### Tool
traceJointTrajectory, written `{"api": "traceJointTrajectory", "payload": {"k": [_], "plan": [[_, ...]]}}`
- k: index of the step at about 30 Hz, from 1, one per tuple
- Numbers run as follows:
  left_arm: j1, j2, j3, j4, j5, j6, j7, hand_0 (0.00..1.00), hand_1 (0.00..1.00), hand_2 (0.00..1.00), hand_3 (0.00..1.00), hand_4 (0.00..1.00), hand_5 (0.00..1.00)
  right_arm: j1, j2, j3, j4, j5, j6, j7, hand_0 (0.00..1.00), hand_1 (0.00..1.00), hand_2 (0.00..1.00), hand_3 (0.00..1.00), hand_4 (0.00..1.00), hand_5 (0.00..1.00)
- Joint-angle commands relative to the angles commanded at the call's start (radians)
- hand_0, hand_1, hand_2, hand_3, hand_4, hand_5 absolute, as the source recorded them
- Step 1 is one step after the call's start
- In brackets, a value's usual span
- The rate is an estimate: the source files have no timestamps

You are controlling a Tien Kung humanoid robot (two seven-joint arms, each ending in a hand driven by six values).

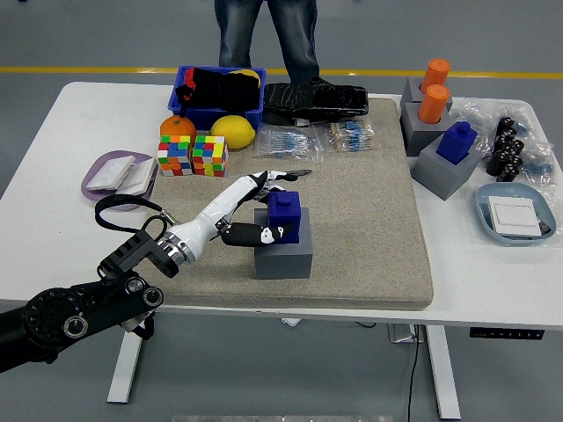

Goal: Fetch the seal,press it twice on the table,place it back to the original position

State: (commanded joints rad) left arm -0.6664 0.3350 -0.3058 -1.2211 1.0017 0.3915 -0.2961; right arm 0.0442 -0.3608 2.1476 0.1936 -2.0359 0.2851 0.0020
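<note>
L hand reaches in from lower left over the mat, wrapped on the blue seal. Thumb at the seal's near-left face, other fingers curved over its far-left side; fingers clamped on the seal, touching it. Seal sits upright on its grey base, near mat centre-left, not lifted. L arm black, white forearm section, runs to bottom-left corner. R arm not visible.

Second blue seal on another grey base at mat's right edge, well apart from the hand. Two orange cylinders on a grey stand just behind it. Black small parts on bags at far right; blue dish w/ white pad near right table edge.

Far left of mat: two puzzle cubes side by side, orange and lemon just behind them, blue bin w/ black stuff behind those. Purple tray on bare table at left. Black bag at mat's far edge, clear bags of parts in front of it.

Person's legs at far side; hands not in view.
</note>
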Motion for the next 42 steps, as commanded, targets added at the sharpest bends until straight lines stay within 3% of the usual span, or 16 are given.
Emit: {"api": "traceJointTrajectory", "payload": {"k": [14,15,26,27,32,33,42], "plan": [[0.004,-0.001,-0.001,0.005,-0.003,-0.004,-0.001,0.576,0.489,0.498,0.834,0.597,0.002,0.000,0.000,-0.001,0.001,0.000,0.001,0.000,0.783,0.682,0.655,0.614,0.787,0.444],[0.004,-0.001,-0.001,0.005,-0.003,-0.005,-0.001,0.591,0.550,0.535,0.834,0.630,0.002,0.000,0.000,-0.002,0.001,0.001,0.001,0.000,0.783,0.682,0.655,0.614,0.787,0.443],[0.007,0.001,-0.002,0.008,-0.008,-0.010,-0.003,0.596,0.568,0.551,0.834,0.642,0.002,0.000,0.001,0.002,0.000,-0.001,0.002,0.000,0.783,0.682,0.655,0.614,0.787,0.444],[0.007,0.000,-0.002,0.008,-0.009,-0.011,-0.003,0.621,0.635,0.598,0.835,0.703,0.002,0.000,0.001,0.002,0.001,-0.001,0.002,0.000,0.783,0.682,0.655,0.614,0.787,0.445],[0.008,0.001,-0.003,0.008,-0.015,-0.017,-0.007,0.621,0.635,0.598,0.835,0.703,0.002,0.000,0.000,0.000,0.001,0.001,0.003,0.000,0.783,0.682,0.655,0.614,0.787,0.445],[0.009,0.001,-0.004,0.008,-0.015,-0.017,-0.007,0.659,0.680,0.657,0.838,0.788,0.002,0.000,0.001,0.000,0.001,0.001,0.003,0.000,0.783,0.682,0.655,0.614,0.787,0.446],[0.011,0.000,-0.006,0.007,-0.016,-0.019,-0.008,0.662,0.681,0.660,0.838,0.796,0.002,-0.001,0.002,0.000,0.000,0.000,0.004,0.000,0.783,0.682,0.655,0.614,0.787,0.444]]}}
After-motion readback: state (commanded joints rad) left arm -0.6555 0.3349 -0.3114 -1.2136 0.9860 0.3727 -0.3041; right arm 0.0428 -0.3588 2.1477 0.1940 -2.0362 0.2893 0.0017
